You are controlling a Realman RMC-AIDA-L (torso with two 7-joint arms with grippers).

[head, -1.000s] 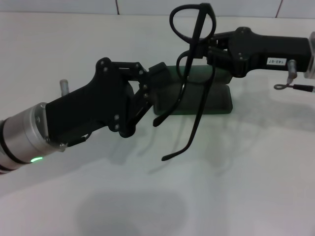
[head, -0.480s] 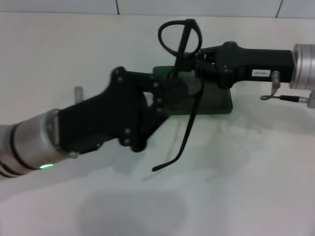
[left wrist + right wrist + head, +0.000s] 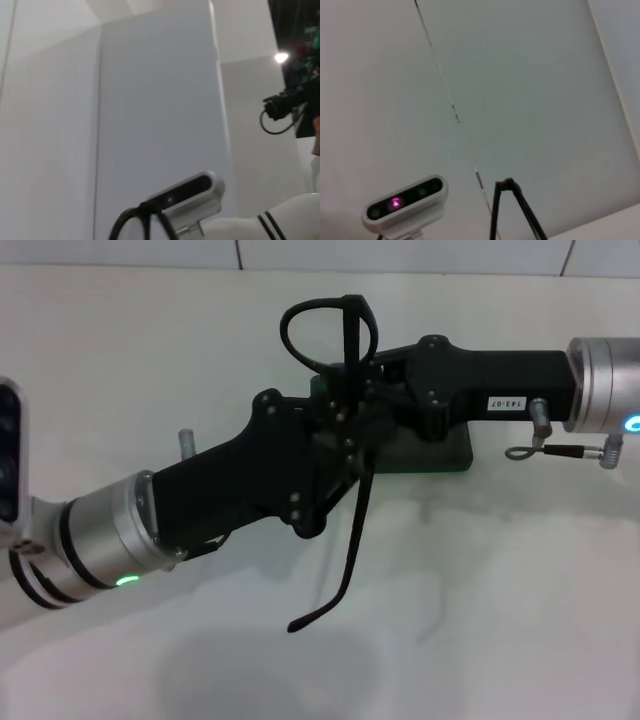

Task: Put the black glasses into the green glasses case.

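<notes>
The black glasses (image 3: 349, 350) hang upright in the air, lens rim at the top and one long temple arm trailing down toward the white table. My right gripper (image 3: 366, 390) comes in from the right and is shut on the frame. My left gripper (image 3: 345, 436) reaches in from the lower left and meets the glasses just below the right one. The green glasses case (image 3: 450, 452) lies on the table behind and under both grippers, mostly hidden, with only its right end showing. A thin black piece of the glasses (image 3: 511, 210) shows in the right wrist view.
The white table (image 3: 500, 590) spreads around the case. A tiled wall edge runs along the back. A small cable loop (image 3: 520, 452) hangs from the right wrist. Both wrist views face walls and the other arm's wrist camera (image 3: 187, 192).
The right arm moved left and the left arm moved right. The right gripper carried the glasses left and lower. The left gripper sank and closed in on the glasses, now covering most of the case.
</notes>
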